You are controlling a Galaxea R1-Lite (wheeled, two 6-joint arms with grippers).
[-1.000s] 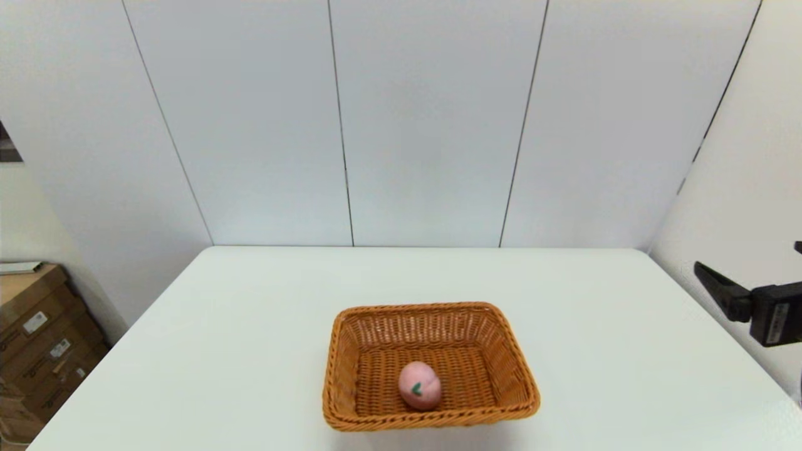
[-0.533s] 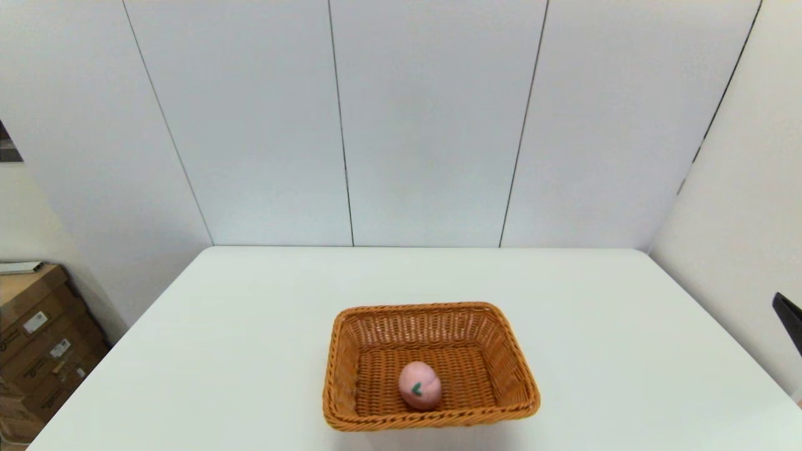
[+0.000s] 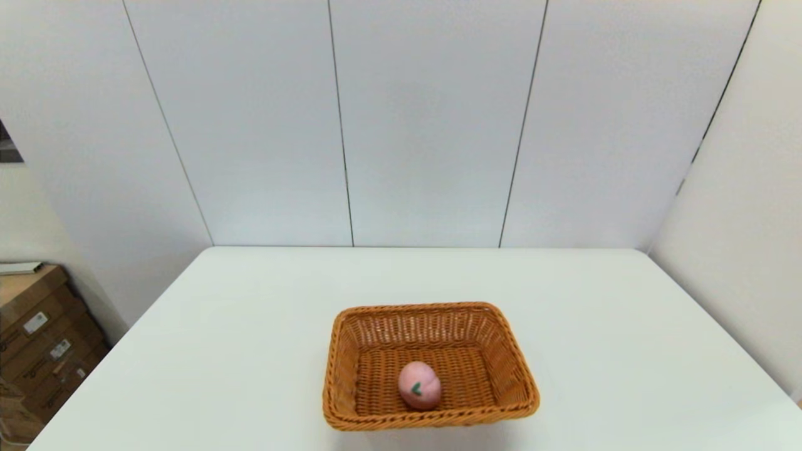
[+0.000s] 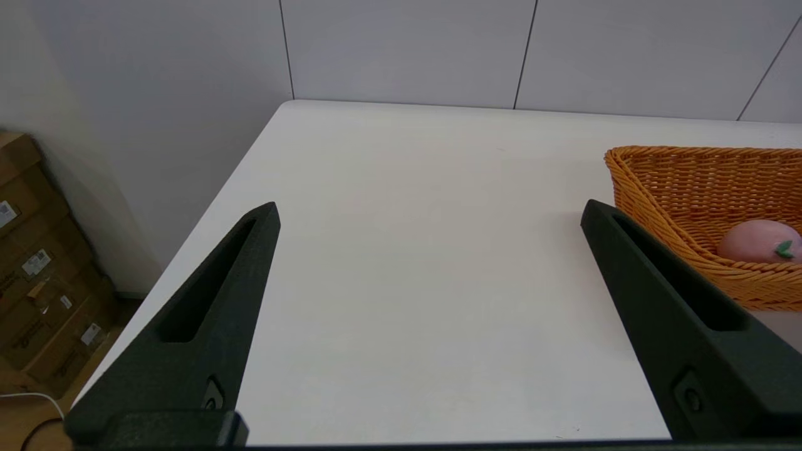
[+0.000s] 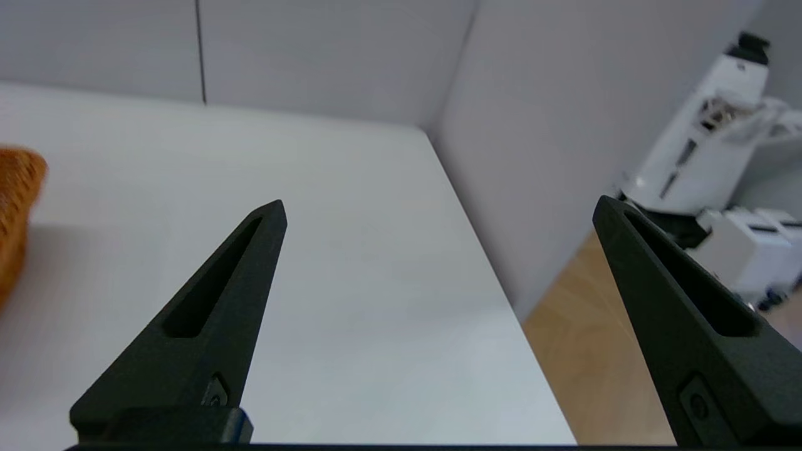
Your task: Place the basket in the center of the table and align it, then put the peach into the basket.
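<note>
The basket [image 3: 430, 366] sits on the white counter [image 3: 250, 351], midway between the left and right edges and close to the near edge, its long axis running parallel to that near edge and its sides square to the counter's edges. The peach [image 3: 419, 385] lies inside the basket, on the woven floor near the near wall and about midway along its length, standing roughly upright with its rounded top up and the green leaf mark facing the robot. Neither arm shows in the head view. The left claw [image 4: 429, 210] hovers over the counter's left part with its two black fingers spread wide and nothing between them; the basket [image 4: 702, 213] with the peach [image 4: 755, 241] lies off to its right, just beyond the right finger. The right claw [image 5: 438, 210] hangs over the counter's right edge, fingers likewise spread wide and holding nothing; only a corner of the basket [image 5: 15, 188] shows well to its left. Bare counter lies between each claw and the basket. Cardboard boxes [image 3: 37, 338] stand on the floor past the left edge, and white equipment [image 5: 708, 138] stands beyond the right edge.
</note>
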